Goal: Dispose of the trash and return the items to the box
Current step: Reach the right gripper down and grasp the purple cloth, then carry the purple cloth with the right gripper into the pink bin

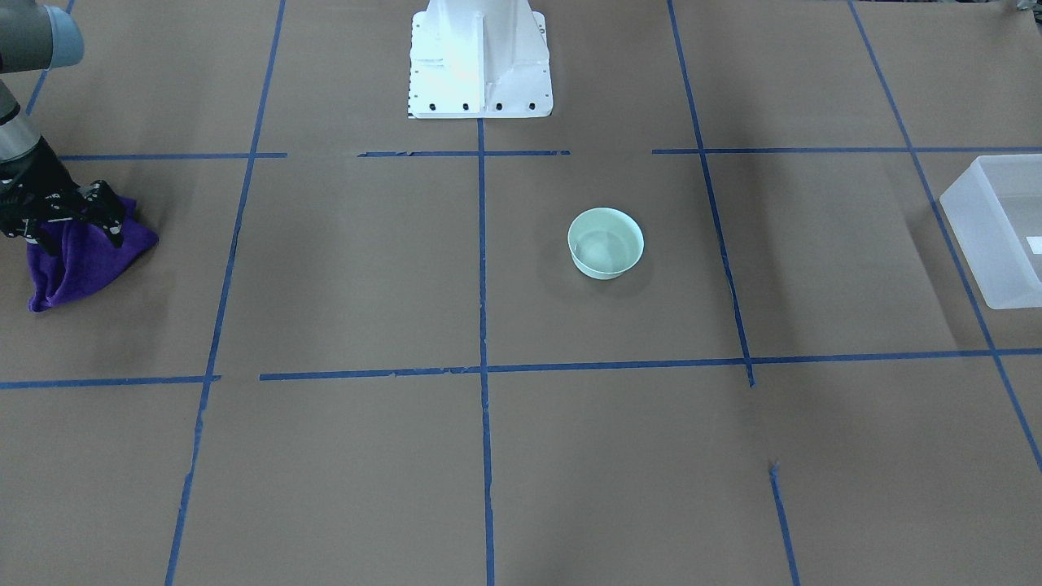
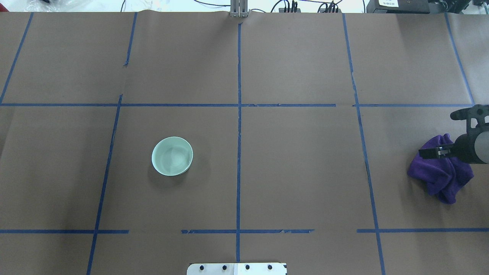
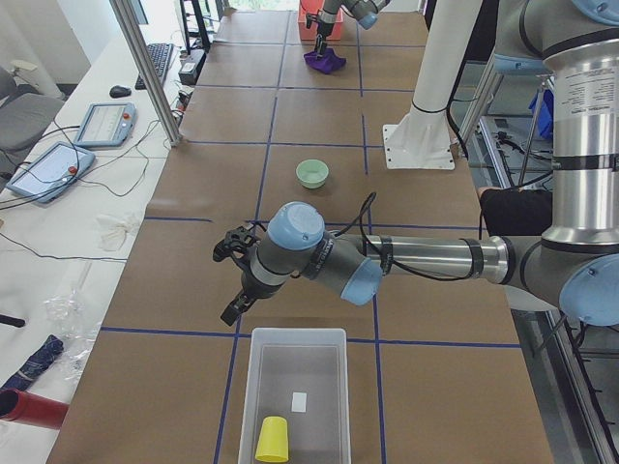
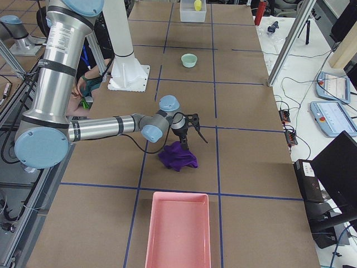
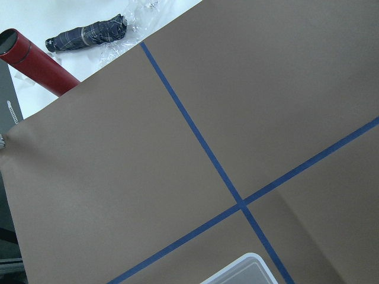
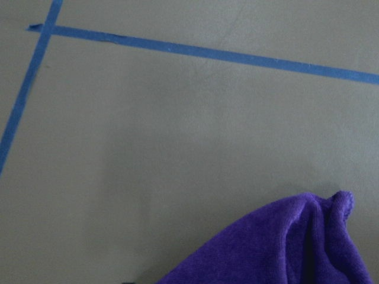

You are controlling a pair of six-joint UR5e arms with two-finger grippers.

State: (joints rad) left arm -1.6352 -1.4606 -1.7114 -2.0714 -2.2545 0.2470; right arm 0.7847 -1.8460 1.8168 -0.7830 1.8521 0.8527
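Nearest to me is the table, covered in brown paper with a grid of blue tape, so every thing has its own cell. At the right end lies a pink tray, which I judge is for the trash. At the left end is the box, where the items belong, and this gives each arm its own job. The cloth sits crumpled on the paper near the tray, drawn up into a peak under the right gripper. The fingers look spread on either side of that peak and, I think, are not pinching it. The left gripper hovers over bare paper just beside the box. Only the side camera shows it, and there it is spread wide open. The bowl stands upright and empty near the middle, on the left arm's side, well apart from the box and not yet returned. A yellow cup is already inside the box.
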